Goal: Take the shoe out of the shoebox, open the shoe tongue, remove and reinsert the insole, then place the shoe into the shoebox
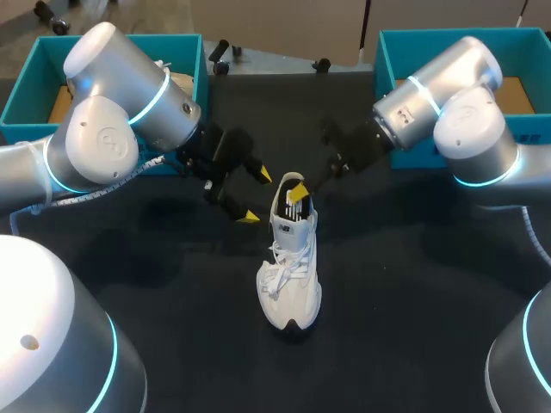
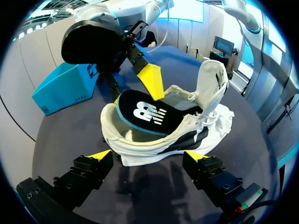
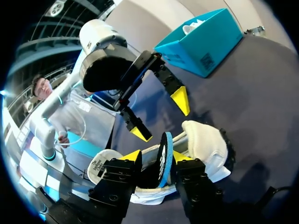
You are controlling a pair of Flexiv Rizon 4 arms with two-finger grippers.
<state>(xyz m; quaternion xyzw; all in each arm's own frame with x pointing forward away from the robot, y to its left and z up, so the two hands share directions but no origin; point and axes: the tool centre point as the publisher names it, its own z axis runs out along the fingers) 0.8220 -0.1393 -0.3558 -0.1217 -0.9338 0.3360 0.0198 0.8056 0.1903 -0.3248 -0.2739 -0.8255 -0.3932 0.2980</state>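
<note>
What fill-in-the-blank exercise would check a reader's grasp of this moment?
1. The right claw is closing on the black ____, which is partly out of the shoe.
2. The left claw is ____, holding nothing.
3. The shoe stands on the dark ____, outside the teal shoeboxes.
Missing words: insole; open; table.

head: high behind, looking down, far | wrists: low, close, facing each other | shared: shoe (image 1: 291,267)
</note>
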